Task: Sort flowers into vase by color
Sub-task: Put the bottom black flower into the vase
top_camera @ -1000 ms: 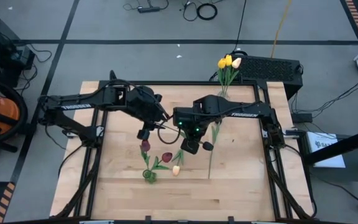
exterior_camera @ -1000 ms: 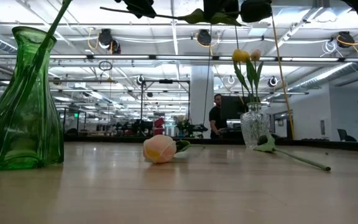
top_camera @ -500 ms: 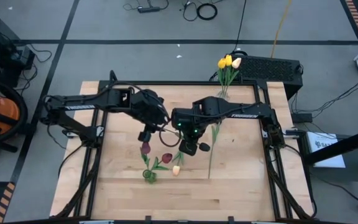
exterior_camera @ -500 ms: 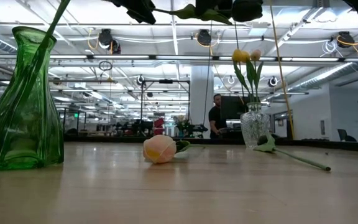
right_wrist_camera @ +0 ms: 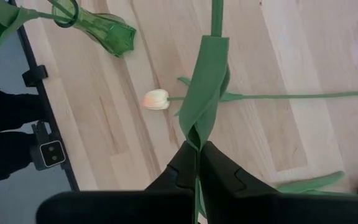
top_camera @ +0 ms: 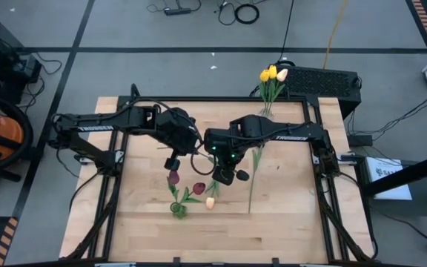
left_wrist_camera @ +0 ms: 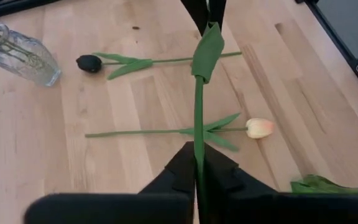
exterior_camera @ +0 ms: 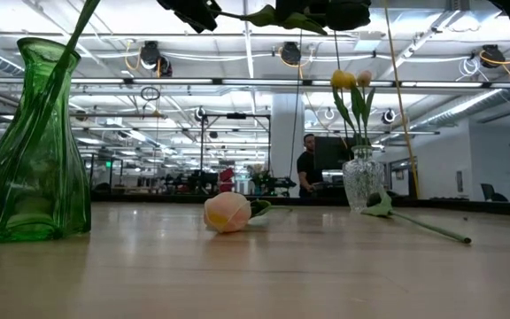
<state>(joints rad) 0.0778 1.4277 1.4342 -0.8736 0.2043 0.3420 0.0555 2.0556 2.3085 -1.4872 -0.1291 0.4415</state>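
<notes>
Two grippers, left [left_wrist_camera: 199, 180] and right [right_wrist_camera: 197, 165], are clamped on one long green-stemmed black artificial tulip [top_camera: 199, 188] held level above the table, its stem spanning between them, the green glass vase [top_camera: 178, 210] nearer the left.

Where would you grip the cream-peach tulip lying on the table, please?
Grip the cream-peach tulip on its bare stem beyond the leaves, coming straight down from above with the fingers across the stem. It lies flat on the wooden table, and the head looks soft.
</notes>
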